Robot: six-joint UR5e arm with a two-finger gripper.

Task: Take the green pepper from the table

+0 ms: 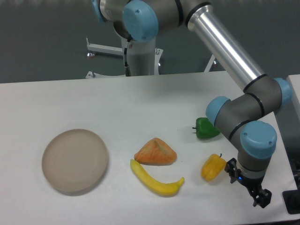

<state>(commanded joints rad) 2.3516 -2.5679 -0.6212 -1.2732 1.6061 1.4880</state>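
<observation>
Item: green pepper. Small, glossy, bright green, short dark stem pointing left. It lay on the bench at the right side, partly hidden behind the arm's wrist joints, and nothing was touching it that could be seen.

Item: gripper. It was raised above the bench's front right corner, nearer the camera than the pepper and well apart from it. The jaws were dark and small in view; they stood wide apart. They held nothing that showed.

Item: yellow-orange pepper. On the bench just left of the gripper, between it and the other pieces.

Item: orange wedge-shaped piece. On the bench near the middle, with a long curved yellow piece just in front of it.

Item: round beige plate. At the left of the bench, with nothing on it.

Step in hand, as judged: the approach, with the grasp not yet made and the pepper not yet lifted.

Next move, as judged: the gripper would need to travel back toward the green pepper, pass clear of the yellow-orange pepper beside it, then come down over the green one with the jaws set wide enough to straddle its rounded, smooth body, which may slip if gripped off centre.
</observation>
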